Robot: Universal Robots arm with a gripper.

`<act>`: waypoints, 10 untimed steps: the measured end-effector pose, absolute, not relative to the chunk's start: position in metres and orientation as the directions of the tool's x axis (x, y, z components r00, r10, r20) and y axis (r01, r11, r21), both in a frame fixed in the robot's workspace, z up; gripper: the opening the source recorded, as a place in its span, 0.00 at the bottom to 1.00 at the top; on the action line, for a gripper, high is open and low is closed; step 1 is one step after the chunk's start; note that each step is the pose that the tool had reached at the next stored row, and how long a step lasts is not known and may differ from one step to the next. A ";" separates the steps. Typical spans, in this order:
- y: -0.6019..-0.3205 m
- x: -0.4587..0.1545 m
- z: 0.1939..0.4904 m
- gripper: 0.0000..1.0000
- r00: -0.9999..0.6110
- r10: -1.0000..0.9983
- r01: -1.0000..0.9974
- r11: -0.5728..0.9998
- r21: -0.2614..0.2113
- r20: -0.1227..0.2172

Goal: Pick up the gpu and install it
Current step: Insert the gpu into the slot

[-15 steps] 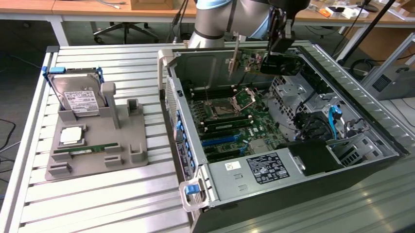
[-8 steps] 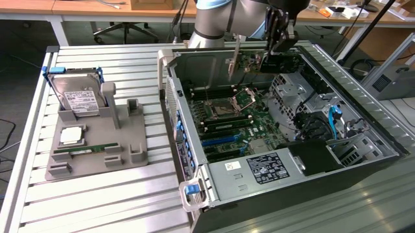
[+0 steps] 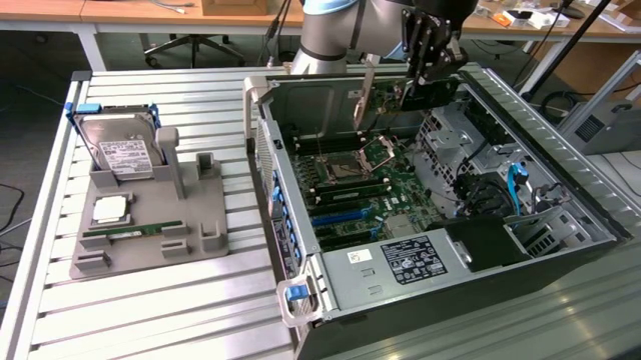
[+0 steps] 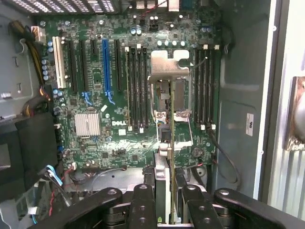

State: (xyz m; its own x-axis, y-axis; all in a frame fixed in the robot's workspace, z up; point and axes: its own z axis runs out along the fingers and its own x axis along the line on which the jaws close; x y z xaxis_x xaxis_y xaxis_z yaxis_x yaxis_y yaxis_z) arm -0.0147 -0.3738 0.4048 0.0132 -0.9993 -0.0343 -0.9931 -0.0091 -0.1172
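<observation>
We counted one gpu (image 3: 433, 94), one hard drive (image 3: 122, 154), one RAM stick (image 3: 133, 230), one silver square chip (image 3: 108, 211), one gray holder (image 3: 200, 241), one computer case (image 3: 566, 191), one motherboard (image 4: 119, 153), one blue slot (image 4: 106, 62), one white slot (image 4: 59, 56).

The arm (image 3: 335, 30) hangs with its wrist pointing down, the gripper (image 3: 425, 75) clamped on the gpu (image 3: 433, 94).

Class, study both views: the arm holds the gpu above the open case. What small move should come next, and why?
Probably carry the tool across, without lowering yet, towards the blue slot. The gpu hangs clamped, seemingly over the processor socket, not yet lined up with any expansion slot.
</observation>
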 end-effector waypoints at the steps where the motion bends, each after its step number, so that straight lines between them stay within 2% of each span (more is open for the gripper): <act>1: -0.374 -0.015 0.405 0.27 0.030 -0.999 -0.993 -0.026 -0.117 -0.034; 8: -0.374 -0.015 0.405 0.27 0.049 -0.998 -0.992 -0.045 -0.116 -0.034; 10: -0.374 -0.015 0.404 0.27 0.049 -0.998 -0.994 -0.045 -0.103 -0.035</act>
State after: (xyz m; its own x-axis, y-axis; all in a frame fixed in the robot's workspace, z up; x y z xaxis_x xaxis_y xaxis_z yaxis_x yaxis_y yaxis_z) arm -0.0147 -0.3738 0.4043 0.0486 -0.9982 -0.0349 -0.9937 -0.0447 -0.1030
